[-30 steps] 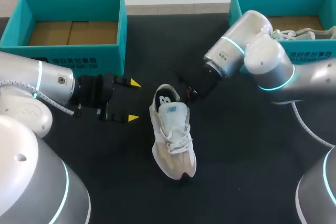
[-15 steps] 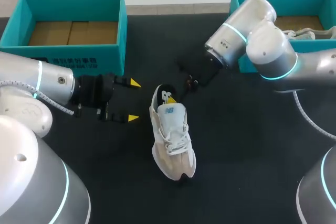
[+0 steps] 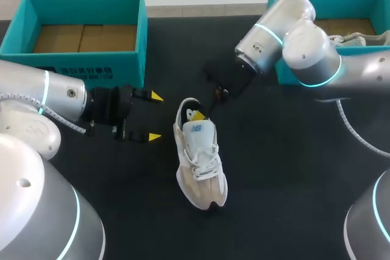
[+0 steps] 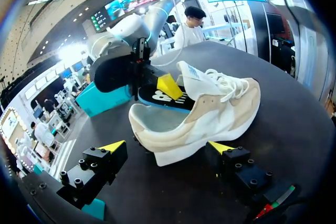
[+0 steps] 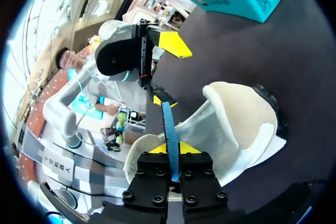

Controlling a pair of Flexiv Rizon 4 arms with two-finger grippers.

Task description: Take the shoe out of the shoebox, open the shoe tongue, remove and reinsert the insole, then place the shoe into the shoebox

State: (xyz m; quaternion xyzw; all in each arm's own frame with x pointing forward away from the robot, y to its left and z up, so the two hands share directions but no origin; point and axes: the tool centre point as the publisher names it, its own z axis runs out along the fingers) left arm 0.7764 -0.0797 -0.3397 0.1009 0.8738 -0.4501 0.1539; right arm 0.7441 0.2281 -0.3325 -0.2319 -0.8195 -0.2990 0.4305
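A beige and white shoe [image 3: 200, 156] lies on the black table, toe toward me. A dark insole [image 3: 194, 112] with a blue underside sticks up out of its heel opening. My right gripper [image 3: 211, 103] is shut on the insole's back end; in the right wrist view the blue edge [image 5: 169, 124] runs straight between its closed fingers [image 5: 171, 149]. My left gripper [image 3: 153, 117] stands open just left of the shoe's heel, touching nothing. From the left wrist, the shoe [image 4: 210, 121] lies ahead of the open fingers [image 4: 113, 146], with the insole [image 4: 160, 98] raised behind it.
A teal shoebox [image 3: 144, 22] with a bare cardboard floor stands at the back left. A second teal box [image 3: 275, 4] at the back right holds another shoe [image 3: 344, 39]. Bare black tabletop [image 3: 286, 175] surrounds the shoe on the right and front.
My right gripper closed on the insole at the heel. The left arm stayed still.
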